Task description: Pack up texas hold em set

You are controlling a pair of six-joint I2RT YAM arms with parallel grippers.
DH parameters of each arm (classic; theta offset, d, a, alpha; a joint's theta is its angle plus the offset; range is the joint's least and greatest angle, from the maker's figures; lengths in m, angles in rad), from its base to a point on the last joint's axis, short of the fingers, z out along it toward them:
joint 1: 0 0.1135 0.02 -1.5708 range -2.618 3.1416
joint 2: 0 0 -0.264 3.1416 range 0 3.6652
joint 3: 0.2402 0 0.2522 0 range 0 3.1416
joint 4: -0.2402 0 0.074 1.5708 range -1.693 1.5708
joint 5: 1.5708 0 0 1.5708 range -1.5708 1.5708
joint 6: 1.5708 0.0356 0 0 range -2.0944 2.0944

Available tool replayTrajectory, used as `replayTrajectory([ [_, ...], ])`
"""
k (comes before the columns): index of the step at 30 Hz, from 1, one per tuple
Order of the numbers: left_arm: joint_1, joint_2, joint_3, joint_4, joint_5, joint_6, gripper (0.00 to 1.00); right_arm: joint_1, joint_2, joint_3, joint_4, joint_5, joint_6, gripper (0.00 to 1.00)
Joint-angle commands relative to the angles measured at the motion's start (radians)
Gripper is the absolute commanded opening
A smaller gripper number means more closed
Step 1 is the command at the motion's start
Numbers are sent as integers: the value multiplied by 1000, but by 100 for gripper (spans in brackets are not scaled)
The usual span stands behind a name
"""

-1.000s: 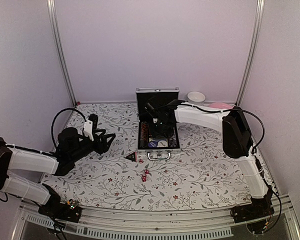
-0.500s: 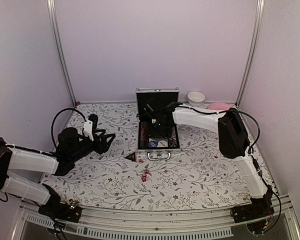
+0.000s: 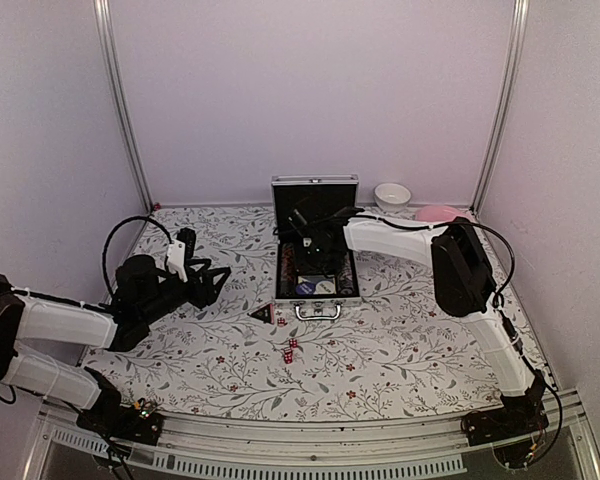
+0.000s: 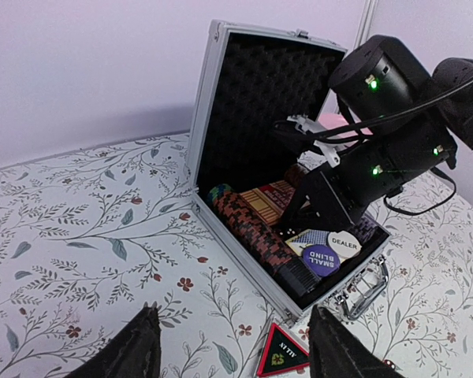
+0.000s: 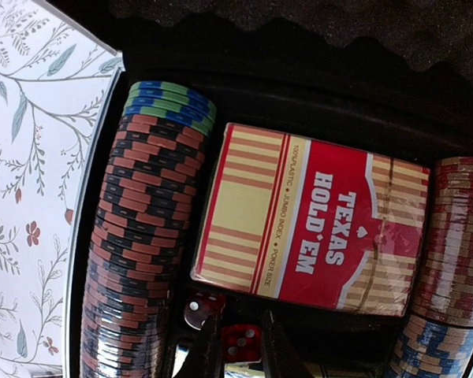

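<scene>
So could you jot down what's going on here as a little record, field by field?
Case: open, lid upright
Inside: chip rows, card pack, dealer button
Right claw: inside case, pinching a red die
Left claw: open, empty, above table
Outside case: black triangular piece, red dice on table

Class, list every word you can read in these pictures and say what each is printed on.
"TEXAS HOLD'EM": card pack.
"100% PLASTIC · JUMBO INDEX · POKER SIZE": same pack, small print.
"DEALER": white disc.
"SMALL BLIND": purple disc.
Black triangular piece: "ALL IN".
Red die between the right gripper's fingers: pips only, no text.
</scene>
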Motion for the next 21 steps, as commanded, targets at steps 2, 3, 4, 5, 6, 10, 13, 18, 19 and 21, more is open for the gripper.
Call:
replayTrajectory([
  [2, 14, -2, -2, -3, 2, 1, 64, -7, 28, 25, 9, 14, 9, 16],
  [3, 14, -1, -2, -3, 2, 0, 64, -10, 27, 26, 11, 15, 9, 16],
  [4, 14, 0, -1, -3, 3, 0, 64, -10, 26, 29, 13, 17, 11, 16],
  [5, 13, 1, -2, -1, 4, -1, 64, -9, 27, 31, 15, 18, 11, 16],
  [6, 15, 3, -1, -1, 4, -2, 64, -9, 26, 32, 18, 20, 11, 16],
  [10, 14, 6, -1, 0, 7, -3, 64, -12, 30, 38, 30, 20, 11, 16],
  [13, 13, 11, 1, 2, 10, -5, 64, -15, 37, 48, 36, 18, 10, 16],
  [18, 14, 17, 4, 2, 13, -6, 64, -16, 48, 50, 41, 11, 10, 17],
  [19, 14, 17, 4, 2, 15, -6, 64, -17, 49, 50, 42, 10, 9, 17],
  [21, 14, 19, 5, 2, 15, -6, 64, -17, 49, 50, 40, 12, 9, 16],
])
